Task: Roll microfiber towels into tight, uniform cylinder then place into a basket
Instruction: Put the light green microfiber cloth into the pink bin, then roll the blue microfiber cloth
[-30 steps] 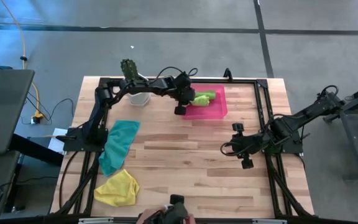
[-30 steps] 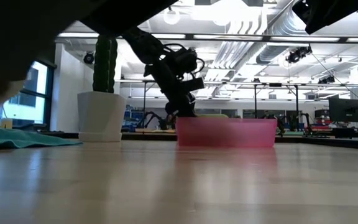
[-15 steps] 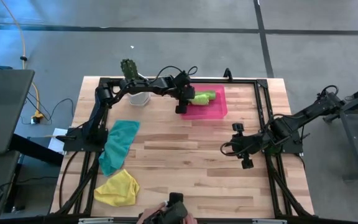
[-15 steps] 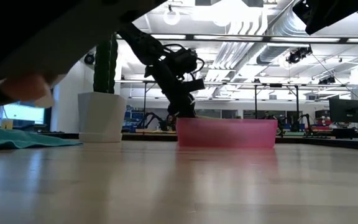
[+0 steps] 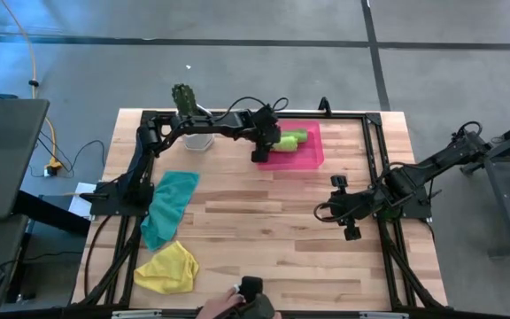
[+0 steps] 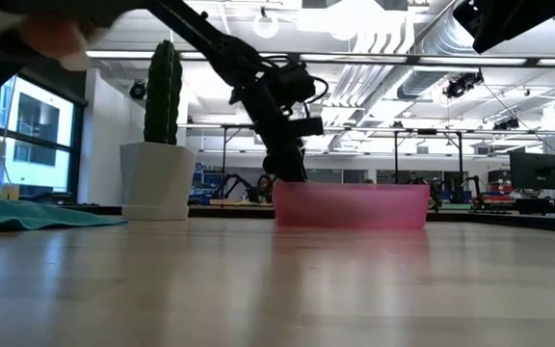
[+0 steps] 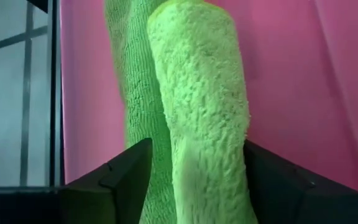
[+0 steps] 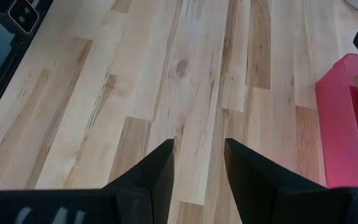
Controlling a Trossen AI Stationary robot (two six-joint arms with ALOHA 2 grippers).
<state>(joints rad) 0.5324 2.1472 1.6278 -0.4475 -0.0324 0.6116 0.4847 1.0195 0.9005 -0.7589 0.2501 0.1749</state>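
Two lime green towels lie rolled in the pink basket (image 5: 304, 155) at the table's far side: one roll (image 7: 197, 112) in front, the other (image 7: 129, 81) beside it. My left gripper (image 5: 266, 143) reaches down into the basket, open, with a finger on either side of the front roll. The low view shows it dipping behind the basket's wall (image 6: 350, 205). A teal towel (image 5: 168, 206) and a yellow towel (image 5: 166, 268) lie flat at the table's left. My right gripper (image 5: 330, 210) hovers open over bare wood at the right (image 8: 197, 162). My left gripper's open fingers (image 7: 120, 183) stand close on either side of the front lime green roll's near end (image 7: 207, 180), coming from above at a slant. Whether they touch it, I cannot tell. The roll lies on the basket's floor.
A white pot with a cactus (image 5: 193, 133) stands left of the basket, beside the left arm. A person's hand (image 5: 233, 304) shows at the table's near edge by the low camera, and also in the low view's top left (image 6: 27, 34). Bare wood lies mid-table.
My left gripper has opened over the basket and let go of the lime green roll, which stays lying in the basket; the arm has shifted slightly toward the table's right. The person's hand near the low camera has moved up.
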